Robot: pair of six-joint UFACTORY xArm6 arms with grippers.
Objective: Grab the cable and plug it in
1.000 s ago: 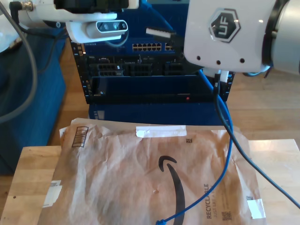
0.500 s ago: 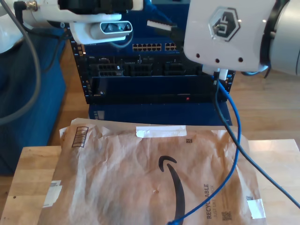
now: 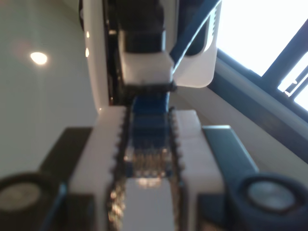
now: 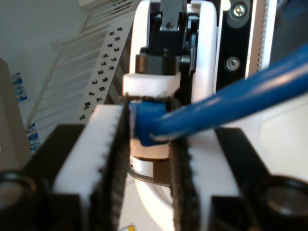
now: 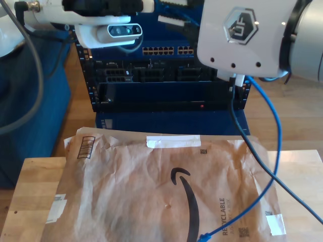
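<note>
The cable (image 5: 275, 151) is thin and bright blue. In the exterior view it hangs from under the big white arm (image 5: 242, 35) at the right, and its loose end (image 5: 203, 237) lies on the brown envelope. My first gripper (image 3: 148, 159) is shut on the cable's translucent-blue plug (image 3: 149, 166), held between white toothed fingers (image 3: 108, 144). My second gripper (image 4: 148, 125) is shut on the blue boot (image 4: 144, 120) just behind that plug. The two grippers face each other, nearly touching. In the exterior view they meet high up, in front of the rack.
A blue network rack (image 5: 166, 75) with a row of ports (image 5: 166, 50) stands behind the wooden table (image 5: 30, 191). A crumpled brown paper envelope (image 5: 151, 191) covers most of the table. A thicker black cable (image 5: 267, 171) trails from the white arm across the exterior view's right.
The hanging loop of the cable has swung toward the exterior view's right, and its loose end has slid right along the envelope. The arms have stayed at the same height.
</note>
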